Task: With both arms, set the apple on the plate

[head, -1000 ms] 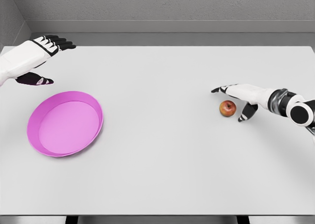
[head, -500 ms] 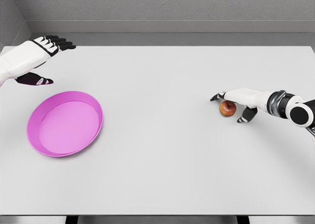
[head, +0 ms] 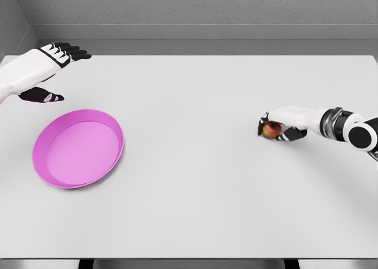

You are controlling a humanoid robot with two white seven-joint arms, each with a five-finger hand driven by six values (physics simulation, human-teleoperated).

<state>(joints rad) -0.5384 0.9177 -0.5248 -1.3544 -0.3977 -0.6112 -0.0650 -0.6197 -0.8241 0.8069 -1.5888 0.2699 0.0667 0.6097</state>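
A small red apple (head: 271, 129) lies on the white table at the right. My right hand (head: 276, 127) reaches in from the right edge and has its fingers curled over and around the apple, so only part of the fruit shows. The pink plate (head: 41, 140) sits on the table at the left, with nothing in it. My left hand (head: 54, 68) hovers open above the table's far left corner, behind the plate and apart from it.
The white table (head: 195, 180) spans the whole view, with a grey wall behind its far edge. Between the plate and the apple is a wide stretch of bare tabletop.
My right hand has lowered and its fingers have closed around the apple. The left hand and the plate have stayed where they were.
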